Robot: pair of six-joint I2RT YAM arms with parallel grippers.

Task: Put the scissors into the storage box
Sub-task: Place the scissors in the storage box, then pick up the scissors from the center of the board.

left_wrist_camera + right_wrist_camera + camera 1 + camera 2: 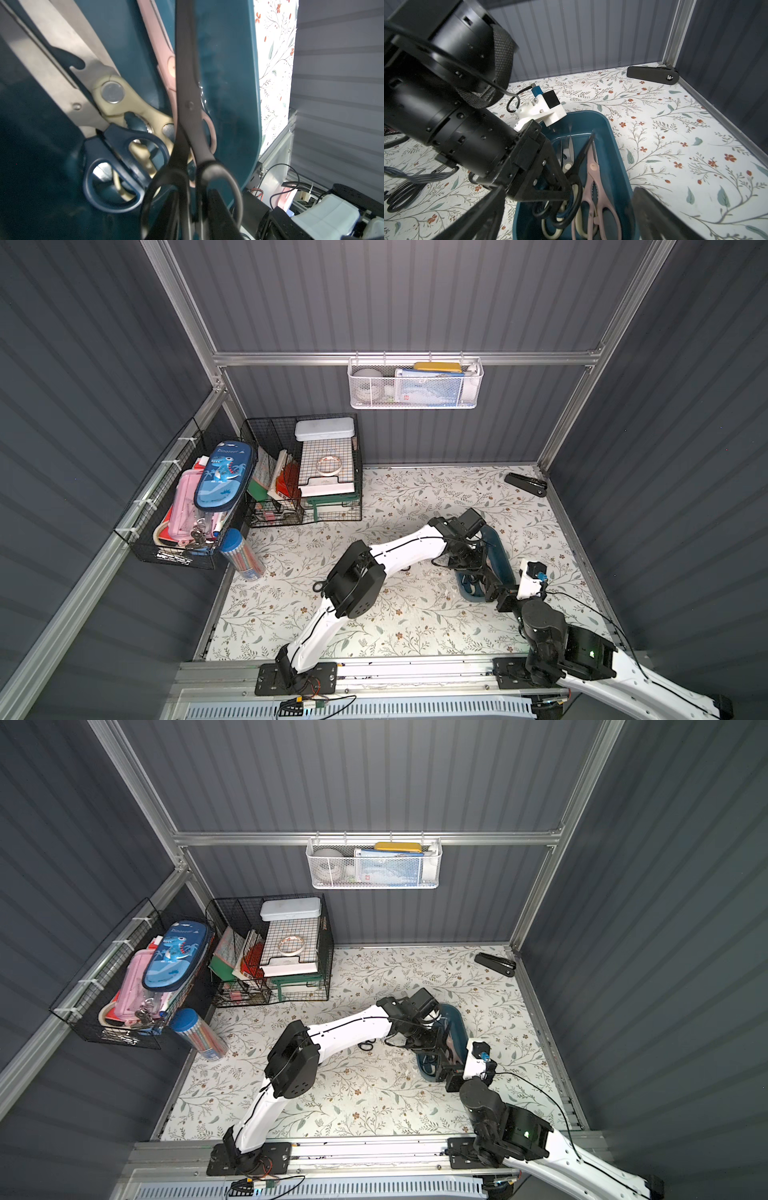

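Lowering black-handled scissors (583,153) into the storage box (616,145), left tool (195,209) pinched narrowly on their handles — right tool (569,193) gaping, empty. Probably needing release next.

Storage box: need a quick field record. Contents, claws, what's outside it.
box: teal storage box on table
inside: pink shears, cream shears, blue-handled pair
going in: long black scissors, tilted, tip down in box
left claw: at their handles, grip unclear
right claw: open, at box's near end
outside: loose black scissors on table
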